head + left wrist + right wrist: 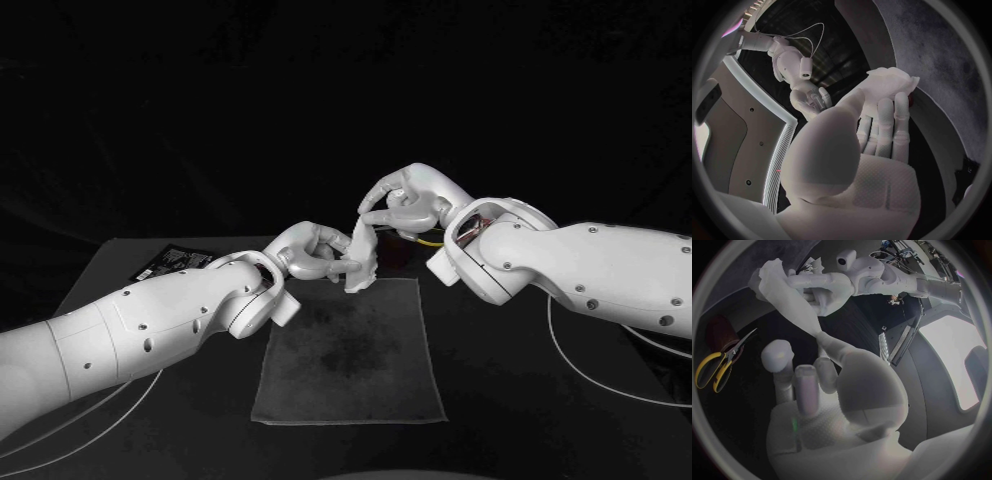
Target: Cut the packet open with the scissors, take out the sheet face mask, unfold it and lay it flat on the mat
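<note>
Sheet face mask [366,268], outside the packet [180,260], hangs pinched by left hand [310,252] and right hand [407,205].

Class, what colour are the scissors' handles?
Yellow, seen best on the scissors in the right wrist view.

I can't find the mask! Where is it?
In the head view the face mask hangs in the middle, held between the left hand and the right hand, above the mat's far end.
</note>
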